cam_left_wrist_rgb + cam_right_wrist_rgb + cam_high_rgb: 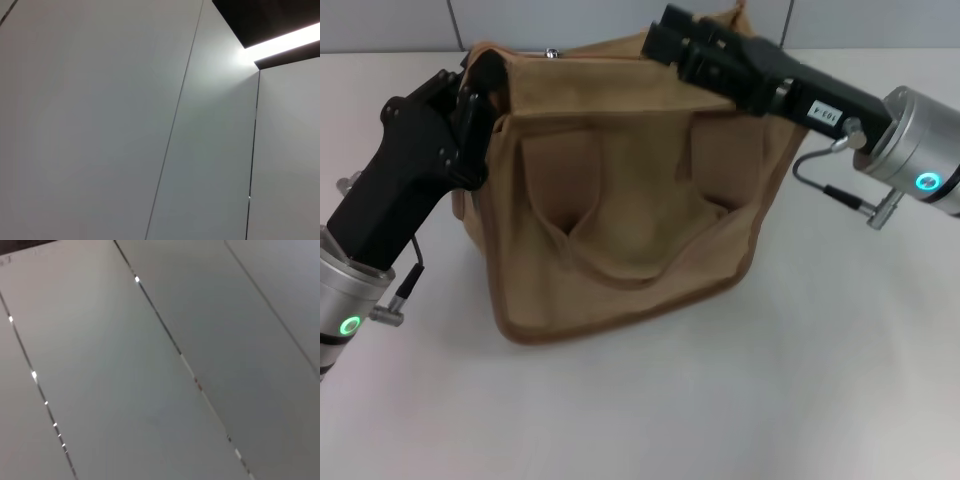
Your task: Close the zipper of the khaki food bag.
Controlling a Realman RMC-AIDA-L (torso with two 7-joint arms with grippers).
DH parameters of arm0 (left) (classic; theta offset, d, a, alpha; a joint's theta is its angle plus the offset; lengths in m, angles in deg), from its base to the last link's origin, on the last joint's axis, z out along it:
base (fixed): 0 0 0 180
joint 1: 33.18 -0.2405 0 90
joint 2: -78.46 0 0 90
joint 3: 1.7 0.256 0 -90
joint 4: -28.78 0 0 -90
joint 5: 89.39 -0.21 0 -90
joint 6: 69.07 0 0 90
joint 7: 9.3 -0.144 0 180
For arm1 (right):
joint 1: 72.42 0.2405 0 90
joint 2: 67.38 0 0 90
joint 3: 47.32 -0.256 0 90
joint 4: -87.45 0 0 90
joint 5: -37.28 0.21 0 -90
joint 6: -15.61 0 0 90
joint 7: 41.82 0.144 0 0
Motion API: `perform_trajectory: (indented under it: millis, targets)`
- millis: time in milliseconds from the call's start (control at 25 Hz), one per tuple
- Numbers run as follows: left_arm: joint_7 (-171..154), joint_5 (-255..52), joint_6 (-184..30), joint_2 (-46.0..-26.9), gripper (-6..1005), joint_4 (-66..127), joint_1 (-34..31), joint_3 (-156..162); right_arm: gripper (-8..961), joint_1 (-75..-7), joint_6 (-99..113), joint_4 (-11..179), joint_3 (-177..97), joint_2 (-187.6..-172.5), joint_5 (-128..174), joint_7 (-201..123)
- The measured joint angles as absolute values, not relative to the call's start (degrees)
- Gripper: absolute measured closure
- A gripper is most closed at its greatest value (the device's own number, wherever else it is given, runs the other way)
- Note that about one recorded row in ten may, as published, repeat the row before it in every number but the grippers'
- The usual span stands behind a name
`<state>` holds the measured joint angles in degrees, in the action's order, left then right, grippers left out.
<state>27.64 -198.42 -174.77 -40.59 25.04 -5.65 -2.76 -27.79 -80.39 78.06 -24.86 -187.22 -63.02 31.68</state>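
i'm looking down at the bag (620,200) standing on the white table (820,380), its front panel facing me and one handle (620,255) drooping across it. the zipper runs left-right along the bag's top, at the far edge of what i'm seeing; i'm picking out only a small silver glint near the far left corner (551,52) that may be the pull, and i cannot tell whether the zipper line is open or shut from here.

the left gripper (480,85) is sitting at the top left corner of the bag, touching or hooked over the edge there; its fingers are hidden against the fabric, so i cannot tell if they're apart or clamped. the right gripper (665,40) is reaching over the top right part of the bag, its tip at the far rim near the middle; again i cannot tell whether its fingers are together or pinching cloth. both wrist cameras are showing only wall panels, no help.

judging from this, the glint is lying nearer the left gripper, left of the right gripper's tip, and the pull's travel would be along the left-right axis. there's open table on the right and near sides; the far side is looking tight against the wall.
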Motion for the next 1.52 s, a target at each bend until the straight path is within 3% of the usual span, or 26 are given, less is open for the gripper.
perform_trajectory:
  millis: [880, 1520]
  targets:
    - [27.61, -198.69, -173.24, -40.6, 966, 24.8, -7.08, -2.35, 116, -23.22, -74.02, 78.48, -12.53, -187.23, -60.97, 18.39]
    - [27.61, -199.64, -174.99, -40.45, 965, 25.08, -6.82, -2.22, 116, -20.87, -75.35, 79.93, -9.0, -187.19, -61.1, 27.88]
